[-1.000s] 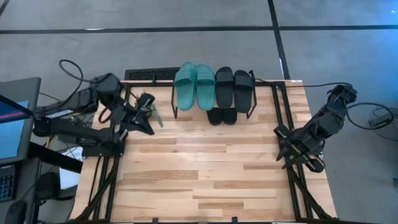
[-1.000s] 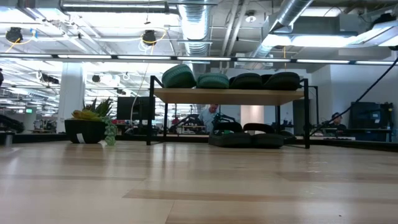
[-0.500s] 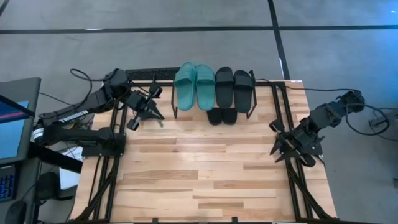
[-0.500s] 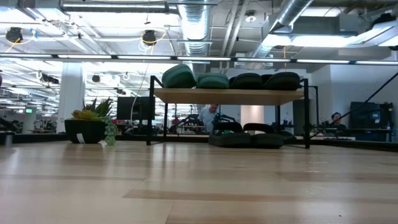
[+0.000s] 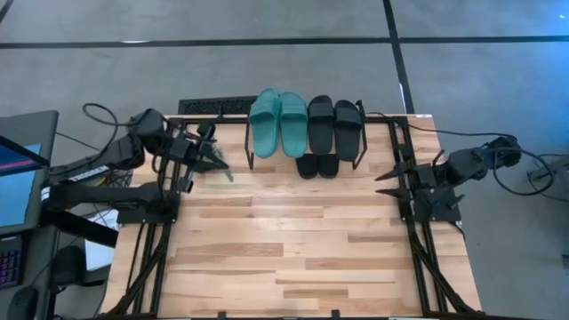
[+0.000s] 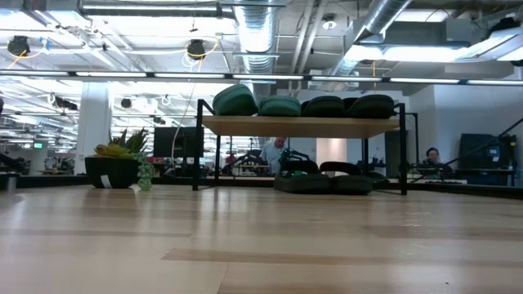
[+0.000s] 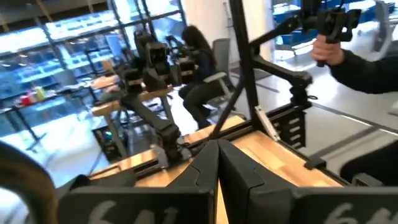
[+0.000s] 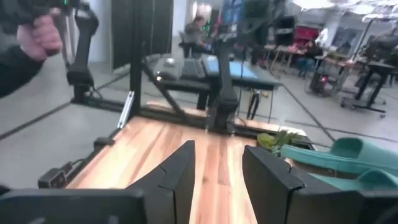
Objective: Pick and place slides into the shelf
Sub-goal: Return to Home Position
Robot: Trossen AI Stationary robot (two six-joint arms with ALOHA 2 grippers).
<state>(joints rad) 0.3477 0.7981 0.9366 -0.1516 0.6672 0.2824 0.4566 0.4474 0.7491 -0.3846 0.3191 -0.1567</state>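
The shelf stands at the table's far edge. On its top board lie a teal pair of slides and a black pair. A second black pair rests on the tabletop under the board, toes sticking out toward the near side. My left gripper is shut and holds nothing; it hovers left of the shelf and points toward the table's right, its fingers meeting in the left wrist view. My right gripper is open and holds nothing; it hovers right of the shelf and points toward the table's left.
A small potted plant stands left of the shelf, right by my left gripper. Bare wooden tabletop spreads over the near half. A person's hand on a handle shows beyond the table, and a monitor stands off the table's left edge.
My right gripper has gone toward the table's far edge and turned from facing the near side to pointing toward the table's left, still open. My left gripper has swung toward the far edge, then drawn back toward the left edge, still shut. The slides have not moved.
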